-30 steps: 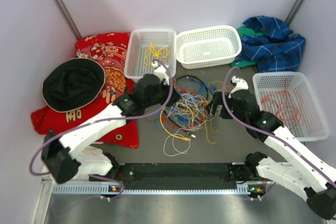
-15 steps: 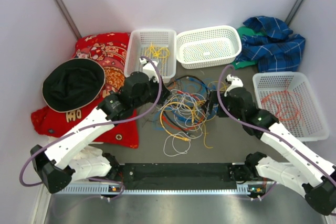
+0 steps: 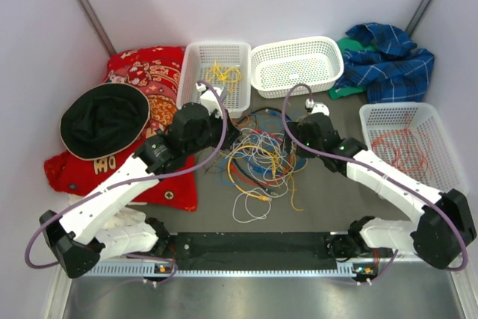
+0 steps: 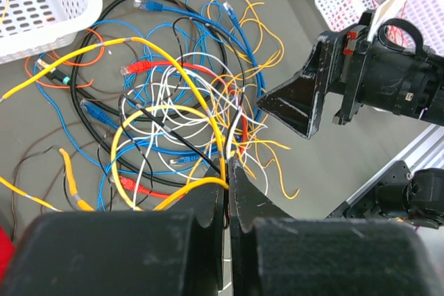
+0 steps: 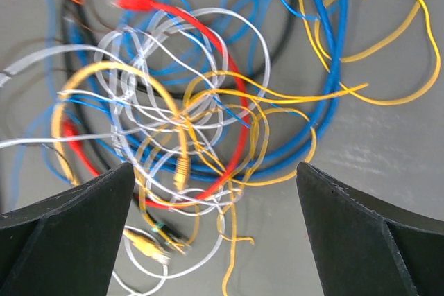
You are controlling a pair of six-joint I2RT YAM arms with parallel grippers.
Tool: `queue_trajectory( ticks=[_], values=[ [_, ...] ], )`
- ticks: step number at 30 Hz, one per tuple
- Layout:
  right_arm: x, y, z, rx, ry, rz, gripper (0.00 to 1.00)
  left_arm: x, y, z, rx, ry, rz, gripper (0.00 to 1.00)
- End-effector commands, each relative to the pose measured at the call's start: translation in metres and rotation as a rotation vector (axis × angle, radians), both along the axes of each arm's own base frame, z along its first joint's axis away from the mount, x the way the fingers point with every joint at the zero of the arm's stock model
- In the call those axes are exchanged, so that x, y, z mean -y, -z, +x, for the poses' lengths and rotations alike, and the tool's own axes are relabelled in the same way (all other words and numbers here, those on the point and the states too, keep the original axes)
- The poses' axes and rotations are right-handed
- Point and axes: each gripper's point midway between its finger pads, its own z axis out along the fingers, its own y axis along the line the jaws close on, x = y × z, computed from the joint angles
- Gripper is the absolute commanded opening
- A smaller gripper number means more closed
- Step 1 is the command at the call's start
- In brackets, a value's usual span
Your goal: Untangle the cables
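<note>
Grey tabletop (image 3: 328, 192): your cables (image 3: 261, 158) knotted, thin loops of yellow, blue, white, red, black. Left gripper (image 4: 227, 168) pinching yellow cable (image 4: 139, 39); right gripper (image 5: 215, 169) spread wide.

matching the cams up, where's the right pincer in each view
top external: right pincer just right of centre, at the right edge of the cables.
left wrist: pincer upper right, a black wedge pointing left over the cables.
right wrist: pincer open, one finger in each bottom corner, cables between.
shared landmark: the cable tangle; the red cable shows in both wrist views.
</note>
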Motion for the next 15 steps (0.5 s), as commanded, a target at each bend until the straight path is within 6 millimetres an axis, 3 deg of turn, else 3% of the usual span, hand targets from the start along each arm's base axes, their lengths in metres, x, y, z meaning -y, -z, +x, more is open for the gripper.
queue_trajectory(
  ticks=[1,3,4,9,15],
  values=[
    [-0.016,-0.052,0.014,0.16,-0.004,0.14,0.99,-0.006,-0.015,-0.003,0.036,-0.009,-0.039,0.0],
    [-0.008,-0.052,0.013,0.171,0.025,0.122,0.99,-0.008,-0.016,-0.004,0.042,-0.012,-0.038,0.0],
    [0.007,-0.047,0.012,0.161,0.081,0.068,0.99,-0.008,-0.016,-0.004,0.043,-0.014,-0.036,0.0],
    [0.045,-0.024,0.018,0.111,0.21,-0.033,0.99,-0.008,-0.012,-0.005,0.036,-0.007,-0.033,0.0],
    [0.055,0.001,0.037,0.056,0.233,-0.072,0.99,-0.008,-0.01,-0.008,0.026,-0.005,-0.043,0.0]
  ],
)
